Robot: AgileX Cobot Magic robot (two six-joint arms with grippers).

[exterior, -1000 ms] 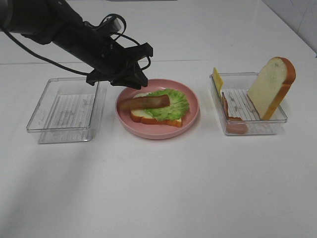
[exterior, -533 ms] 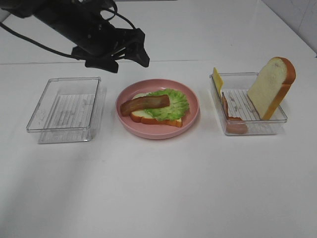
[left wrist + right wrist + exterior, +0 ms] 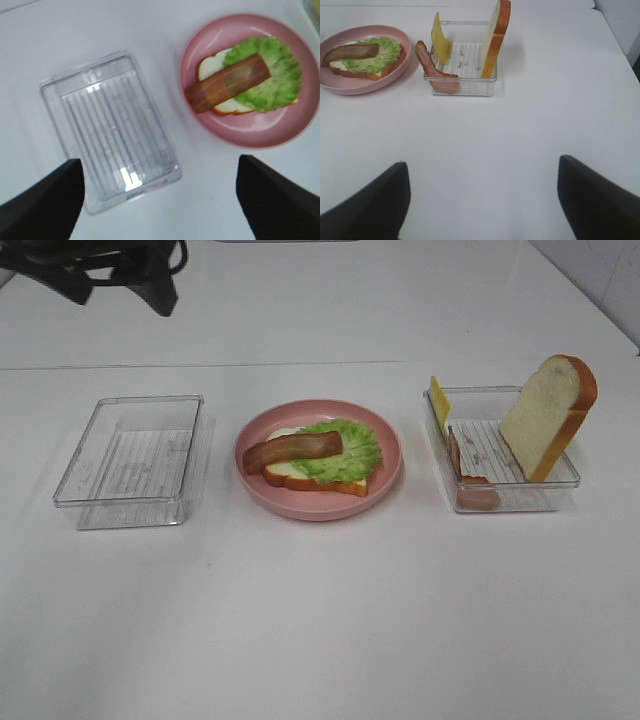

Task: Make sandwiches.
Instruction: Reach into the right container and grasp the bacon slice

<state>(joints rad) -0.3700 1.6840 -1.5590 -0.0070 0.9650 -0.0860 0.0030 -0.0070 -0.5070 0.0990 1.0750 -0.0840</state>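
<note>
On the pink plate point(image 3: 318, 508) lies a bread slice point(image 3: 320, 483) with green lettuce point(image 3: 352, 452) and one bacon strip point(image 3: 292, 451) across it. My left gripper point(image 3: 118, 290) is open and empty, high at the far left, well away from the plate; its wrist view shows the bacon point(image 3: 227, 82) on the lettuce point(image 3: 280, 75). The right tray point(image 3: 500, 502) holds an upright bread slice point(image 3: 545, 415), a yellow cheese square point(image 3: 439, 400) and a second bacon strip point(image 3: 470, 485). My right gripper point(image 3: 480, 200) is open and empty, on the near side of that tray point(image 3: 462, 85).
An empty clear tray point(image 3: 130, 462) stands left of the plate and also shows in the left wrist view point(image 3: 112, 130). The white table point(image 3: 320, 620) is bare in front of the plate and trays.
My left gripper has drawn back up and to the far left, away from the plate. The bacon strip stays lying on the lettuce.
</note>
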